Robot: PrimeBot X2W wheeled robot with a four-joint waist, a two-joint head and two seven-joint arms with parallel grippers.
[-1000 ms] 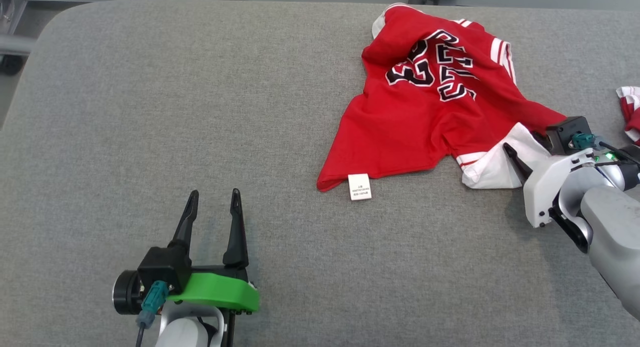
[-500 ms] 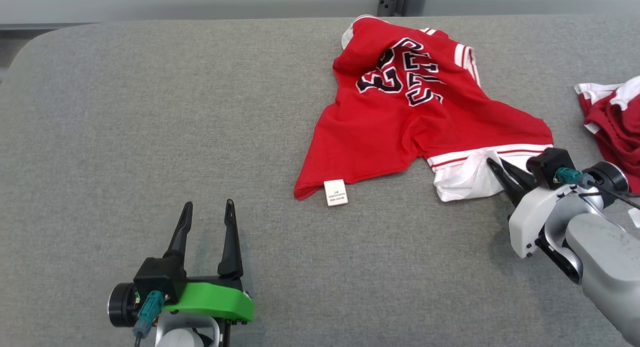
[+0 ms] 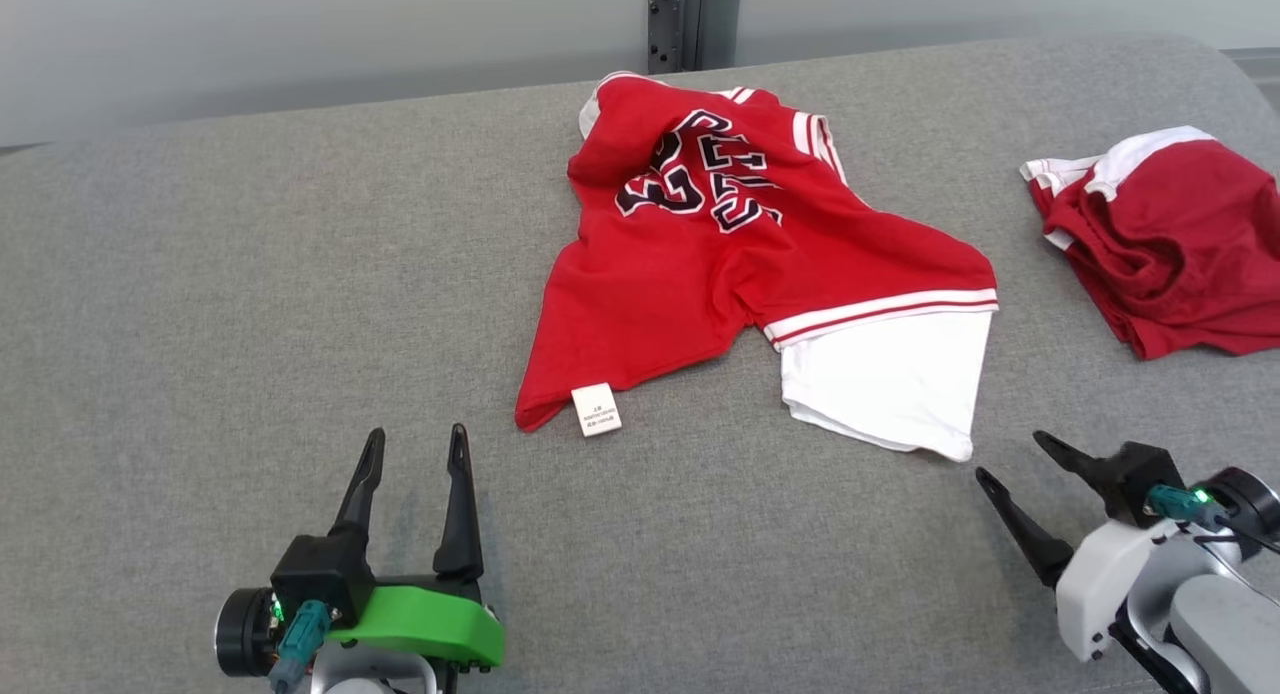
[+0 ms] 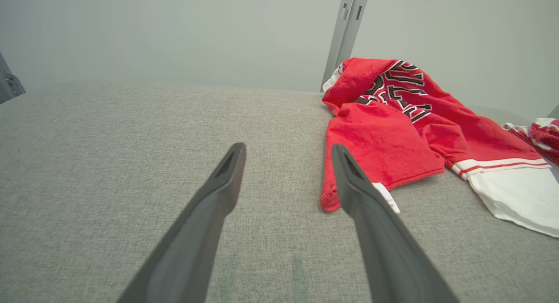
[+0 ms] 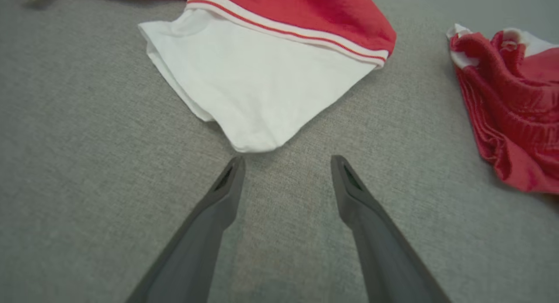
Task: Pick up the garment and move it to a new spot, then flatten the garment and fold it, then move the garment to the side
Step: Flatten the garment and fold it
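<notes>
Now the red jersey (image 3: 700, 264) lies rumpled on the grey padded table (image 3: 250, 274), its black-and-white lettering facing up and partly folded over on itself. One white sleeve (image 3: 890, 384) is spread flat from under a red-and-white striped band at the jersey's near right side. A small white label (image 3: 596, 410) sticks out at the jersey's near left corner.

The right gripper (image 3: 1010, 454) sits just off the near tip of that white sleeve, not touching it. Its two dark fingers are spread wide with nothing but bare table between them.

The left gripper (image 3: 416, 432) hovers over bare table to the near left of the jersey, some way from the labelled corner. Its jaws are likewise parted and empty, fingers pointing away from the robot.

A second red garment (image 3: 1160, 244) with white trim lies bunched well to the right of the jersey, apart from it. A dark upright post (image 3: 690, 19) stands just beyond the jersey's far end, behind the table edge.
</notes>
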